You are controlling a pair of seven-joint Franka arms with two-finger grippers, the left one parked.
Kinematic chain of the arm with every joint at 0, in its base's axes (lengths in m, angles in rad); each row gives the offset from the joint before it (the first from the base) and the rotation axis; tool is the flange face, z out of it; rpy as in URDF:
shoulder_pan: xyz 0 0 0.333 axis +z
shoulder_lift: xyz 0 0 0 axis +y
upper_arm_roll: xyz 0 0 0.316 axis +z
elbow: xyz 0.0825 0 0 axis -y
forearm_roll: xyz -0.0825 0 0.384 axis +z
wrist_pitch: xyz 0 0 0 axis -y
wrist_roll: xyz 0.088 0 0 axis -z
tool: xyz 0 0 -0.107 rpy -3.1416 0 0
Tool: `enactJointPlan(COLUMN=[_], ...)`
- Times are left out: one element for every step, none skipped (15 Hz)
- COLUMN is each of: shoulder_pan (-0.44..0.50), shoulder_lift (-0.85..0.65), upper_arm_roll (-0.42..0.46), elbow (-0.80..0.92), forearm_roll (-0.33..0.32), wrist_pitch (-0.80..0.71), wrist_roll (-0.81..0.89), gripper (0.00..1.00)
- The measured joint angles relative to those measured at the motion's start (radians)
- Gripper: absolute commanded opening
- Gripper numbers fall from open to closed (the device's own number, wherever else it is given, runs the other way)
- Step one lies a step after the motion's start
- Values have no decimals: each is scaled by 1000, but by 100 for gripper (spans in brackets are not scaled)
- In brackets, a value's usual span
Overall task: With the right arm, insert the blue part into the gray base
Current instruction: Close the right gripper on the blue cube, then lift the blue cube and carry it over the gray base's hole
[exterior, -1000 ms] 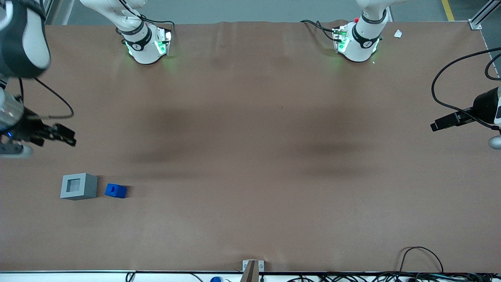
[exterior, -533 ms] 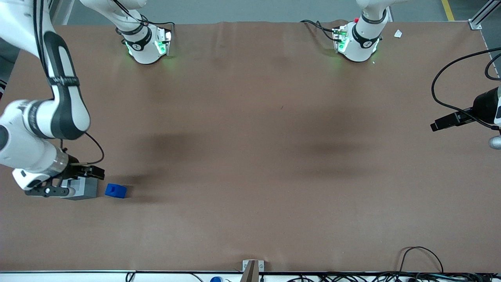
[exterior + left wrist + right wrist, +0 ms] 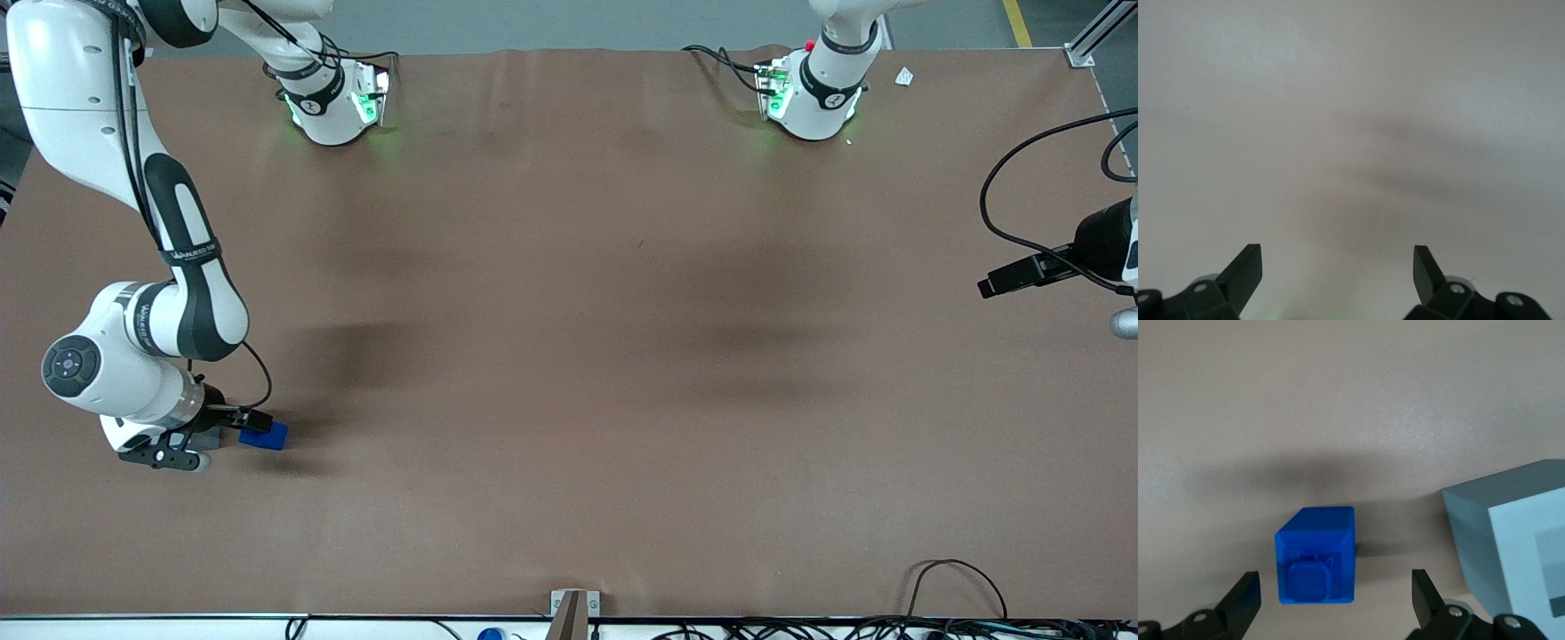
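The blue part [image 3: 270,436] lies on the brown table near the working arm's end, beside the gray base [image 3: 212,438], which is mostly hidden under the right arm's wrist. My right gripper [image 3: 252,417] hangs just above the blue part, open and empty. In the right wrist view the blue part [image 3: 1317,557] lies between the spread fingers [image 3: 1245,597], closer to one of them, with the gripper [image 3: 1335,597] over it and touching nothing. The gray base [image 3: 1511,543] stands beside it, a small gap between them, its darker recess partly in view.
The right arm's elbow and forearm [image 3: 191,267] reach over the table at the working arm's end. Both arm bases [image 3: 333,102] [image 3: 813,98] stand at the table's back edge. Cables [image 3: 960,578] and a bracket [image 3: 573,606] lie at the front edge.
The right arm has swung in from the table's edge toward the front camera. Its gripper has moved from over the gray base to over the blue part. The blocks have not moved.
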Motion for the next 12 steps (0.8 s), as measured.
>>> enactJointPlan(shoulder_pan=[2, 4, 6, 6, 7, 7, 8, 8, 8, 8, 9, 9], shoulder_lift=[1, 3, 8, 16, 26, 37, 46, 53, 58, 59, 60, 60], upper_arm_roll=[1, 3, 3, 3, 4, 4, 4, 4, 4, 4, 5, 5], elbow=[1, 1, 1, 1, 1, 3, 6, 10, 16, 20, 25, 34], forearm_roll=[0, 0, 0, 0, 0, 0, 0, 0, 0, 0, 0, 1], wrist_pitch=[1, 5, 11, 16, 24, 35, 43, 45, 45, 45, 45, 44], wrist_roll=[3, 4, 5, 5, 6, 6, 6, 7, 7, 7, 7, 7], gripper=[100, 100, 99, 99, 92, 85, 71, 55, 35, 20, 4, 1])
